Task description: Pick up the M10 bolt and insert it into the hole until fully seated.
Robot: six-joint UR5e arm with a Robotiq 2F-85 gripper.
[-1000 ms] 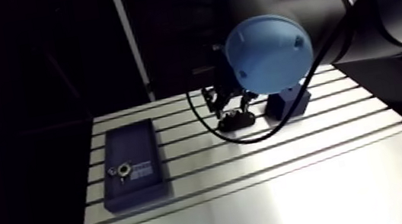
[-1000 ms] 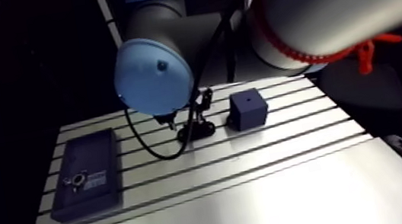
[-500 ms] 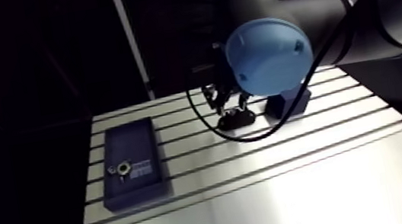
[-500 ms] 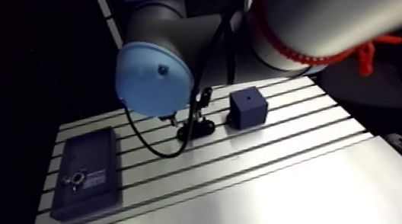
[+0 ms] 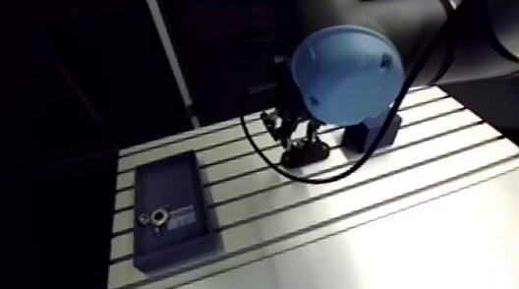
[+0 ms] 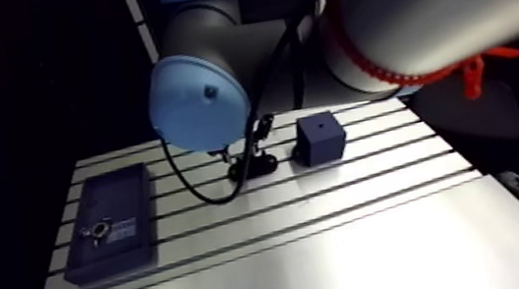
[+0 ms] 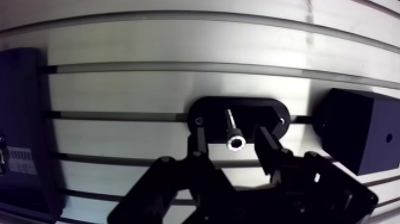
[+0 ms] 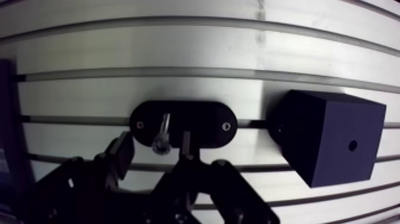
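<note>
The silver M10 bolt [image 7: 233,132] stood upright in a black oval holder [image 7: 209,114] on the slotted aluminium table [image 7: 149,89]. The black two-finger gripper [image 7: 231,137] flanked its head, fingers [image 7: 199,143] apart, not touching it. Near the holder sat a dark cube [image 7: 352,138] with a small hole; a dark rectangular tray [image 5: 170,181] lay well apart.

No text is readable; the label [image 5: 183,220] on the dark tray [image 5: 169,179] is blurred.

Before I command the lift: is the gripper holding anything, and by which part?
Nothing yet: gripper open, fingers either side of the bolt, gaps showing.
</note>
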